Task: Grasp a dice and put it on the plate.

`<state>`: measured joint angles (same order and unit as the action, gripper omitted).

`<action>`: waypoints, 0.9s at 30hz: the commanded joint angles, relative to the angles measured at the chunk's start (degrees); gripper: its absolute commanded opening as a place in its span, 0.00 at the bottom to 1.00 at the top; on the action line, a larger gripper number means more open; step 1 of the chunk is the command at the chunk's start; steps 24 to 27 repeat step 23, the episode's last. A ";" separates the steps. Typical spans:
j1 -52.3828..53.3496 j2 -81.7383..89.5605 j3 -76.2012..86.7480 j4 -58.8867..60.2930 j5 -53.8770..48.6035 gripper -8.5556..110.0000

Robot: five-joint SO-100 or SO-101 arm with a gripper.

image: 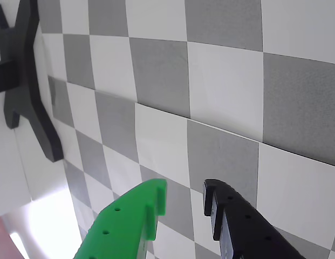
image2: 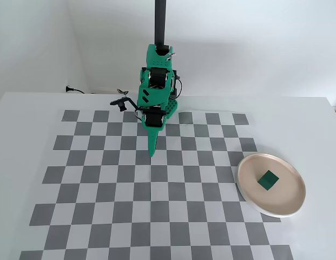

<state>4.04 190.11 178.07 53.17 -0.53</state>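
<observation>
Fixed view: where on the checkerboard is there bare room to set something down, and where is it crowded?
Nearly all of the checkerboard is bare: the whole left half and the near rows. Taken are the right edge, where the plate holds the dice, and the far middle, where the arm and its gripper hang over the squares.

We see a dark green dice (image2: pixel 268 180), plain on its faces, against the beige-pink of the plate (image2: pixel 249 179), which carries a whitish rim. Under them we find a checkerboard mat (image2: pixel 103 192) of grey and white squares, laid on a white table (image2: pixel 27 108). The arm (image2: pixel 156 92) is a brighter green with black parts, below a black post (image2: pixel 159 21). In the wrist view we note the gripper (image: pixel 184 195) in two colours: one finger (image: pixel 129 226) bright green, the other finger (image: pixel 248 229) black. A black bracket (image: pixel 27 81) stands out against the grey and white squares there.
</observation>
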 commanded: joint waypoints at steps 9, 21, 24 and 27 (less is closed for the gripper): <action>0.18 1.05 -0.79 0.26 0.18 0.04; 0.18 1.05 -0.79 0.26 0.18 0.04; 0.18 1.05 -0.79 0.26 0.18 0.04; 0.18 1.05 -0.79 0.26 0.18 0.04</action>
